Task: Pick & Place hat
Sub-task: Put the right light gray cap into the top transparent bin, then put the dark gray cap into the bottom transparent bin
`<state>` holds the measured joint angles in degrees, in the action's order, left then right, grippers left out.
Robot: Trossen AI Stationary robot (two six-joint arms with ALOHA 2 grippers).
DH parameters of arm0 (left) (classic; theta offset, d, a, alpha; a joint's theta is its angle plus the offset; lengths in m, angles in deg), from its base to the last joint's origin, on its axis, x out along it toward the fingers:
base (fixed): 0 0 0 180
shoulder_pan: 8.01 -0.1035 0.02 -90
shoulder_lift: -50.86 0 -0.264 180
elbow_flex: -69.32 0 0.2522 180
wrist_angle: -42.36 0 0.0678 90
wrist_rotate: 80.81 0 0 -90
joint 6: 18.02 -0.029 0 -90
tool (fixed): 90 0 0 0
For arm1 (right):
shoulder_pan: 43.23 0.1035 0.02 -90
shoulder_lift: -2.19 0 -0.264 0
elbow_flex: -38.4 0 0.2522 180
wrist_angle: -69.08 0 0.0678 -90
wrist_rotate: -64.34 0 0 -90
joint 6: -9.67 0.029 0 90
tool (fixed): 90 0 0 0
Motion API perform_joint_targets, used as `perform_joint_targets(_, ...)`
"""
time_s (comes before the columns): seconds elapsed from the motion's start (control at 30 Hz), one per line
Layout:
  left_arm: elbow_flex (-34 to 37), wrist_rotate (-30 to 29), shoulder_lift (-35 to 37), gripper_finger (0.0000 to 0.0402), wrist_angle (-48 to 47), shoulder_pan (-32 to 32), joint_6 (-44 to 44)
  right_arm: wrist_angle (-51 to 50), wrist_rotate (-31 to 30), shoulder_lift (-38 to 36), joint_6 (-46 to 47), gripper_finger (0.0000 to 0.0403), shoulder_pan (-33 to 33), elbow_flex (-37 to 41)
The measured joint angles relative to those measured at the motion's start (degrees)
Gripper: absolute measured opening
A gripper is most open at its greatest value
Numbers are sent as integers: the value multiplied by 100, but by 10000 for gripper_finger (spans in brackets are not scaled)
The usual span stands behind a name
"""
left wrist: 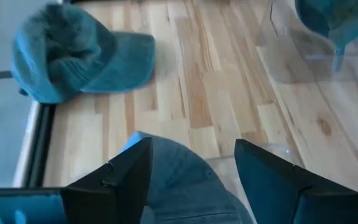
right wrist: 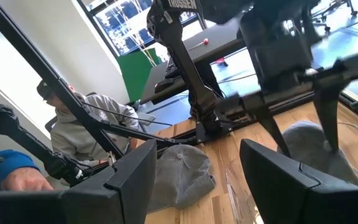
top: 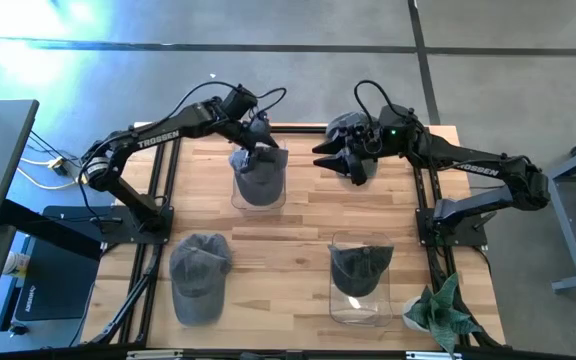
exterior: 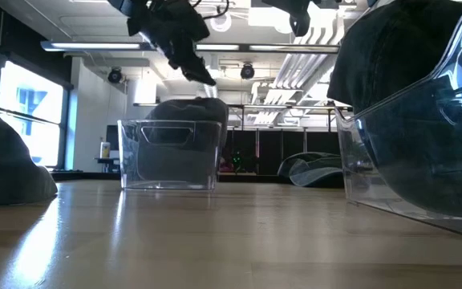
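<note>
At the bench's far edge, left of centre: left gripper over a clear bin holding a grey cap.
Left fingers are spread, nothing clamped; the cap sits between and below them in the left wrist view. This looks like a release or a grasp at that bin, can't tell which. Either way, keep the fingers clear of the bin walls and move straight vertically. Right gripper waits near the far edge, fingers apart and empty. Second cap lies loose by the near-left corner; a third is in the near-right bin.
</note>
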<state>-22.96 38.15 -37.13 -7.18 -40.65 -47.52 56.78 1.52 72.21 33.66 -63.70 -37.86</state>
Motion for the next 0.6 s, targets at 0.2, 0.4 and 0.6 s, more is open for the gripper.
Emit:
perform_joint_targets(0.2,-498,-154,2,225,-437,2,7,0,7,0,0,227,0,-2)
perform_joint_targets(0.4,-1164,-798,2,225,-1224,4,525,0,7,0,0,227,0,-2)
perform_joint_targets(0.6,-1795,-1382,9,225,-2078,2,1594,-20,17,-24,0,227,-5,0)
